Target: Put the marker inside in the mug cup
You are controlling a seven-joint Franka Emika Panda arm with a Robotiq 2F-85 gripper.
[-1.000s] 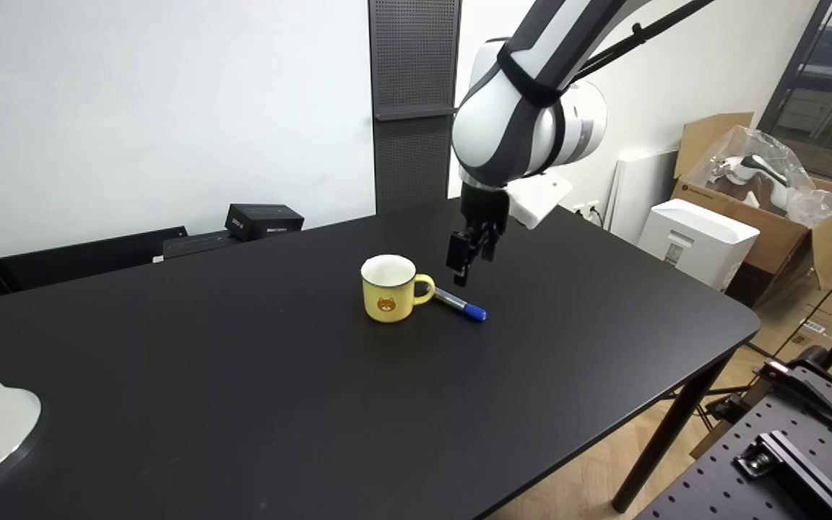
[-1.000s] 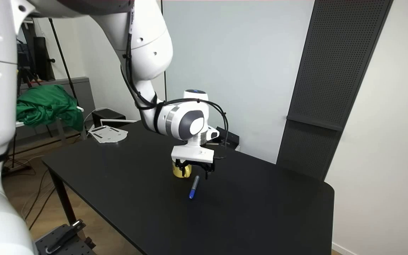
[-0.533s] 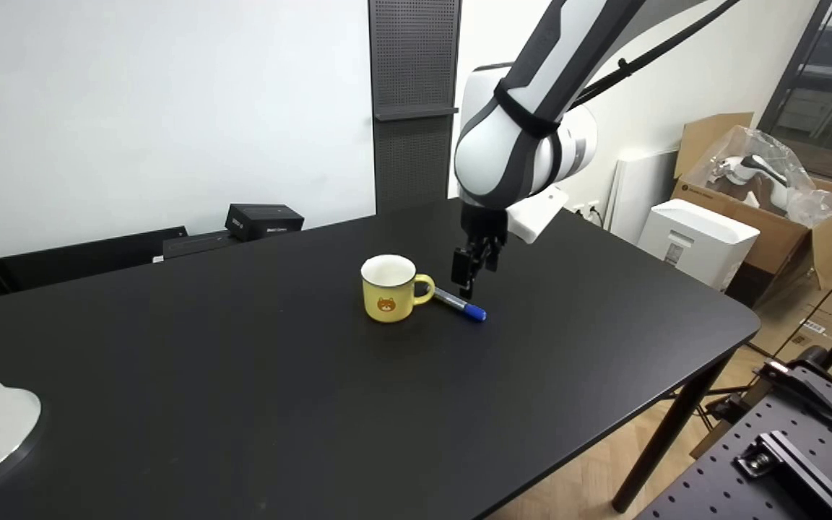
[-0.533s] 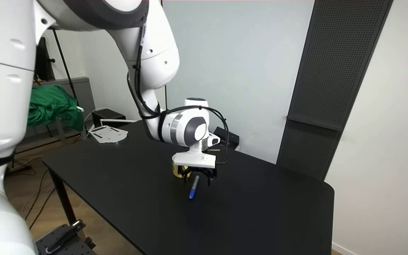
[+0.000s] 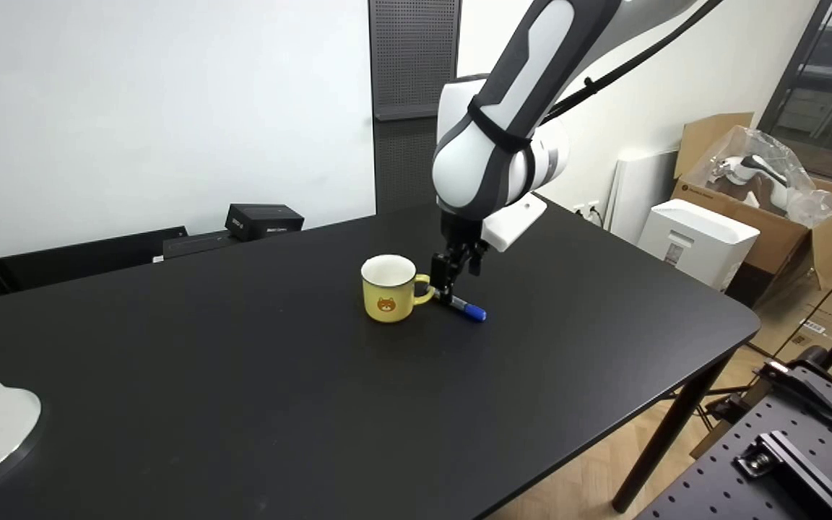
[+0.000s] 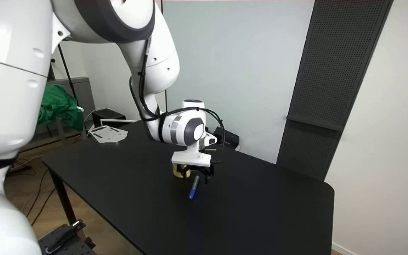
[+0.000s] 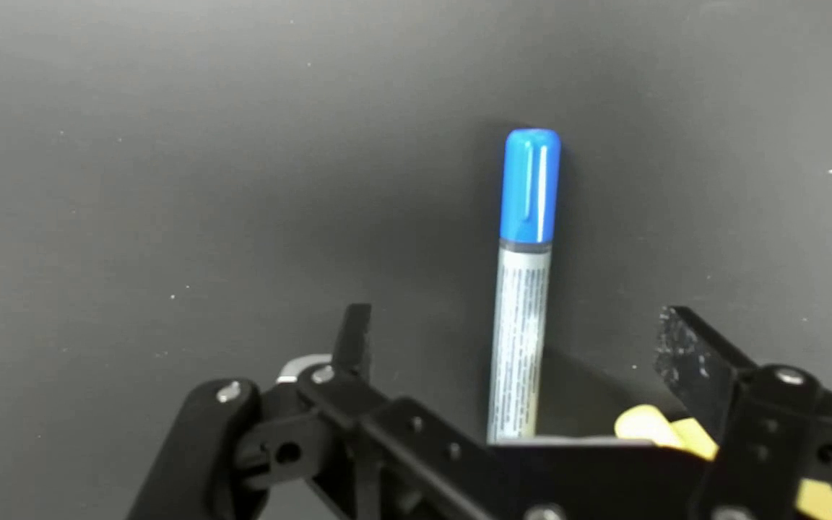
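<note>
The marker lies flat on the tabletop, just beside the handle of the mug, its blue cap pointing away from the mug. The jaws stand spread apart above the marker with nothing in their hold; the wrist view shows the marker roughly midway between them. The step in hand is judged to be the approach to the grasp. The next move probably calls for lowering the jaws, closing them across the marker, then lifting it and tipping it upright over the mug's open mouth. The nearest obstruction is the mug's handle, close to one side of the jaws; whether they touch cannot be told. Away from the mug the tabletop runs on beyond the marker, its visible edges well apart from both.
</note>
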